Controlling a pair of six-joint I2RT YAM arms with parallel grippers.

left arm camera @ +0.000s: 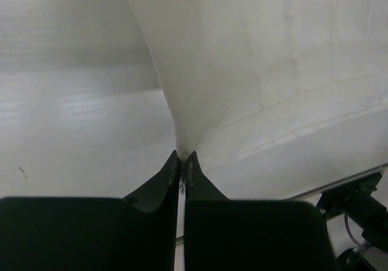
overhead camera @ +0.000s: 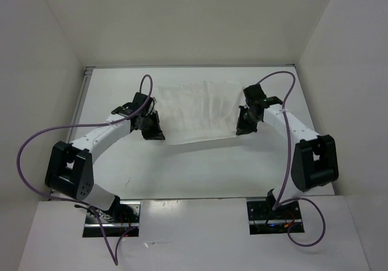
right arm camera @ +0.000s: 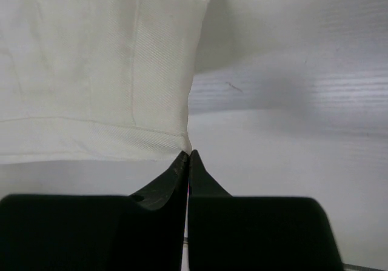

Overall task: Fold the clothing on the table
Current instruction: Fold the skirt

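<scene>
The clothing (overhead camera: 197, 112) is a thin white garment stretched between my two grippers over the far half of the table (overhead camera: 200, 174). Its near hem hangs as a taut, slightly sagging line between them. My left gripper (overhead camera: 152, 131) is shut on the garment's near left corner, and in the left wrist view the clothing (left arm camera: 254, 71) bunches into the closed left gripper (left arm camera: 182, 156). My right gripper (overhead camera: 244, 127) is shut on the near right corner; in the right wrist view the hemmed clothing (right arm camera: 97, 83) meets the right gripper (right arm camera: 188, 154) at its tips.
White upright walls (overhead camera: 48, 53) enclose the table on the left, back and right. A metal strip (overhead camera: 85, 95) runs along the table's left edge. Purple cables (overhead camera: 36, 143) loop off both arms. The two arm bases (overhead camera: 112, 217) sit at the near edge.
</scene>
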